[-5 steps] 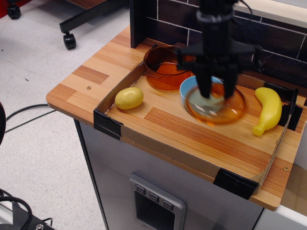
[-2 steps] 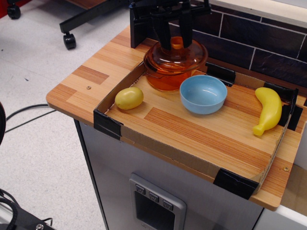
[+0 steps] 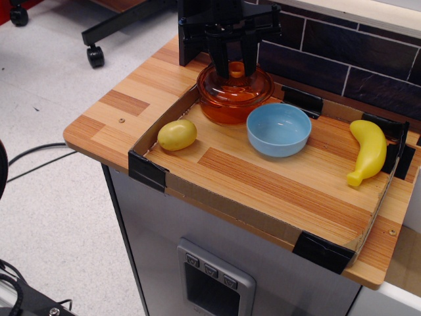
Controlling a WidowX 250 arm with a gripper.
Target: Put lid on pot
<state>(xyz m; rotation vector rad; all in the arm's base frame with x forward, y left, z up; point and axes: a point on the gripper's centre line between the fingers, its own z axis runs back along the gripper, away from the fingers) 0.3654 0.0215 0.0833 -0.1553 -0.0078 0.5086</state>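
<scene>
The transparent amber pot (image 3: 230, 105) stands at the back left of the cardboard tray (image 3: 197, 187). The orange lid (image 3: 231, 84) sits level on the pot's rim and covers it. My gripper (image 3: 236, 60) comes straight down over the pot. Its two black fingers (image 3: 222, 56) stand on either side of the lid's small orange knob (image 3: 236, 68) and look closed on it. The pot's side handles do not show clearly.
A light blue bowl (image 3: 279, 129) stands just right of the pot. A yellow lemon (image 3: 177, 134) lies at the tray's left, a yellow banana (image 3: 367, 151) at its right. A dark tiled wall (image 3: 342, 62) rises right behind the pot.
My gripper carried the lid from above the blue bowl leftward and back to the pot, then lowered it. The lid was tilted above the rim and now sits on the pot.
</scene>
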